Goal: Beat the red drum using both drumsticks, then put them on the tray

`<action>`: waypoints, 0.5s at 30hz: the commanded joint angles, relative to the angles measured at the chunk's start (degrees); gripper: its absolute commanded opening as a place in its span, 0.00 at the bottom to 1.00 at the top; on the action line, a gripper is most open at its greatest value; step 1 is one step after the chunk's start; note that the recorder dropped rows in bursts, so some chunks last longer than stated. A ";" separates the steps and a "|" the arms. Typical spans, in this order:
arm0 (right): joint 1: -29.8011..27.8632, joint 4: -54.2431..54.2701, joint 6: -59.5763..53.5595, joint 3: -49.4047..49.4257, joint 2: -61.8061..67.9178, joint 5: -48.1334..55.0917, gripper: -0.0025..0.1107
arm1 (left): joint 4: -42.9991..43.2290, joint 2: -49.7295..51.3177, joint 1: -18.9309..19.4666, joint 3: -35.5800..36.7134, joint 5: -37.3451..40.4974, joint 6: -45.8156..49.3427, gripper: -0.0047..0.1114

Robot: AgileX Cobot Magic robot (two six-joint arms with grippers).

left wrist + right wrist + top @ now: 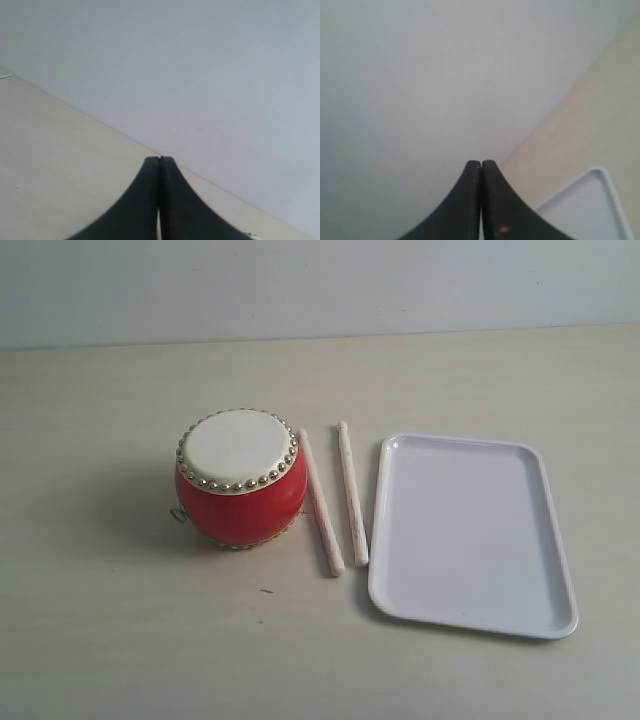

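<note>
Drum (240, 478) stands upright on the tabletop (100, 630), left of centre, skin side up, with a small metal ring (178, 513) low on its left side. Two drumsticks (321, 502) lie flat side by side between drum and tray (470, 540), running near to far. The left one sits right against the drum's right side; can't tell if it touches. The right one is just beside the tray's left rim, with a slim gap. Tray lies flat on the right, fully in the exterior view. Left claw (159, 159) is clenched, jaws pressed together, gripping nothing; it shows only in its wrist view, against tabletop and wall (200, 60). Right claw (481, 162) is clenched the same way, gripping nothing, with one tray corner (592, 205) past it, cut off by the frame edge. A tiny item at the left wrist view's edge (5, 76) is too small to make out.
</note>
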 commanded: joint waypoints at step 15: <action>7.82 -8.15 -41.86 -70.79 78.82 54.51 0.02 | -0.21 -0.37 0.04 0.18 -1.07 0.21 0.04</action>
